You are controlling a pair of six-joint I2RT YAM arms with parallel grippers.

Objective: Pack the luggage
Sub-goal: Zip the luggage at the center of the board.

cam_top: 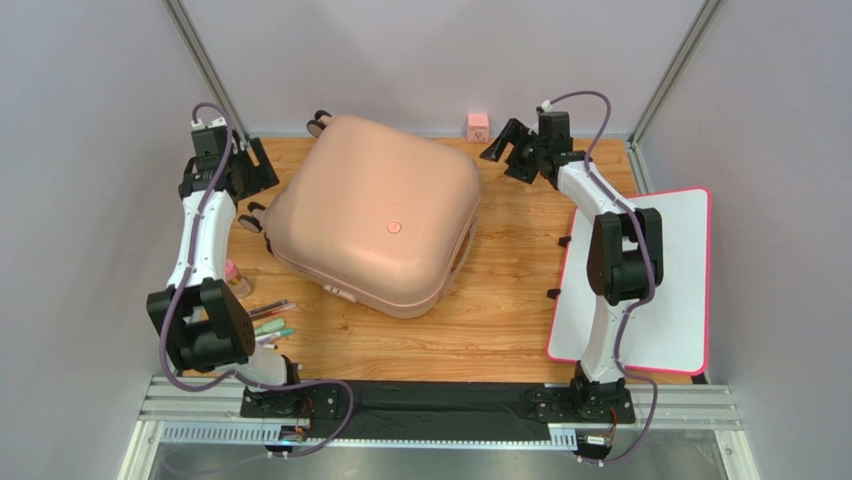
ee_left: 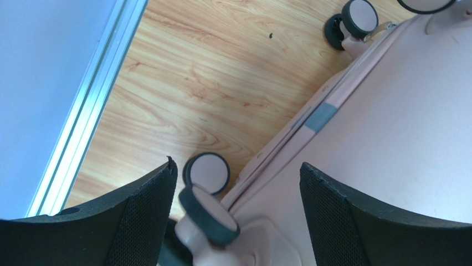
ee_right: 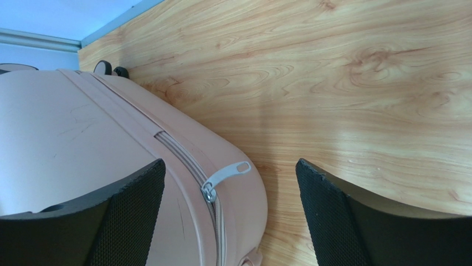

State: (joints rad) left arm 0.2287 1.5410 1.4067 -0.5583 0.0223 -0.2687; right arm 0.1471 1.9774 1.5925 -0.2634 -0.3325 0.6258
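Top external view shows the luggage (cam_top: 375, 215) closed and lying flat, left of the table's (cam_top: 500, 320) middle, its inside hidden. Only the wheels at its far and left corners show. Pens (cam_top: 270, 320) are partly covered by the left arm. The left gripper (ee_left: 237, 169) is spread wide and empty, with a wheel (ee_left: 206, 172) seen between its fingers. The right gripper (ee_right: 230, 166) gapes empty over the zipper pull (ee_right: 224, 178). Bare wood lies between the luggage and the white board (cam_top: 680, 260) at the right edge.

One luggage (cam_top: 375, 210), one board (cam_top: 680, 250), one pink cube (cam_top: 478, 126).
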